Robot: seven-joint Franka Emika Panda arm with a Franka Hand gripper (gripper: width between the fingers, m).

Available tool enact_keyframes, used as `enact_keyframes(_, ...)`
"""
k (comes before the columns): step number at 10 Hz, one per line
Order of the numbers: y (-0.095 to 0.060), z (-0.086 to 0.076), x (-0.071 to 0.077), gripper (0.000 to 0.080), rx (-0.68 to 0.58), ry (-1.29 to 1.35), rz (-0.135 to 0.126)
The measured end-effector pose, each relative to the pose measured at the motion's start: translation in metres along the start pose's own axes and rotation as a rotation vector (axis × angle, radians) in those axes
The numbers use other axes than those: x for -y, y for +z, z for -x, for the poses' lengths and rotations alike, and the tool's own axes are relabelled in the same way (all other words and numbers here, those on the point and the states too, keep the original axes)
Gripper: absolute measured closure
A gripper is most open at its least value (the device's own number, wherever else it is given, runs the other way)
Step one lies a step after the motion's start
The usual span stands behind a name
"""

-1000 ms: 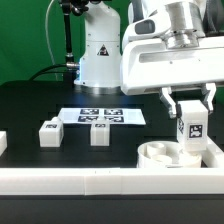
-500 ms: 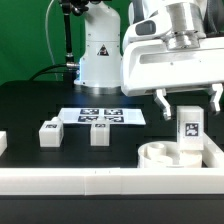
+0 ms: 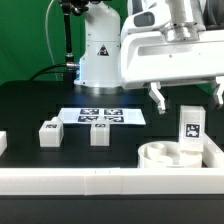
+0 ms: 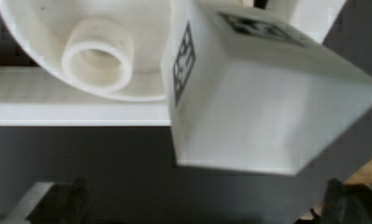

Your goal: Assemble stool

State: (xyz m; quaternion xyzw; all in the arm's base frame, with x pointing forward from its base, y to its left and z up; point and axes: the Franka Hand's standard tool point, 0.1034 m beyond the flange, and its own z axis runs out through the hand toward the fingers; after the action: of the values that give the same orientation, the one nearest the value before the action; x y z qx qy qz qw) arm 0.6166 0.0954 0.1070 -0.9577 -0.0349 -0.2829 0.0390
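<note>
The hand (image 3: 188, 97) has gone up and opened since a moment ago. Back then it was pinching the white leg (image 3: 190, 124). Now its two fingers are spreading wide apart and hanging above the leg, not touching it. The leg is standing up all by itself.

This leg is a short, chunky white block. It is wearing a black-and-white square tag on the side facing the exterior view, and the wrist view is showing another tag on another side. Its bottom end is sitting in the seat (image 3: 160, 156), on the part of the seat toward the exterior view's right. How deep it is going in, I cannot tell.

The seat is a thick, round, white disc with a raised rim. It is lying flat on the black counter (image 3: 30, 105), toward the exterior view's right. The wrist view is showing a round hole (image 4: 98, 62) in the seat just beside the leg.

A second leg (image 3: 48, 133) and a third leg (image 3: 99, 133) are lying on the counter toward the exterior view's left, well apart from the seat, with a gap between them. They are the same blocky white shape with tags on top. Behind them the marker board (image 3: 100, 116) is lying flat.

A long white rail (image 3: 70, 182) is running along the front of the counter, and the seat is sitting just behind it.

In the wrist view the dark fingertips (image 4: 62, 200) are showing blurry on either side of the leg, with space around it.
</note>
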Motion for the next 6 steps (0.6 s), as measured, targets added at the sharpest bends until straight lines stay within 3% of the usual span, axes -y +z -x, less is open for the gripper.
enact_keyframes(1,-0.0028,-0.0056,0.0002,0.0151,0.003,0.0,-0.001)
enact_keyframes(6,0.0029,0.003,0.0001,0.0151,0.016,0.039,0.003)
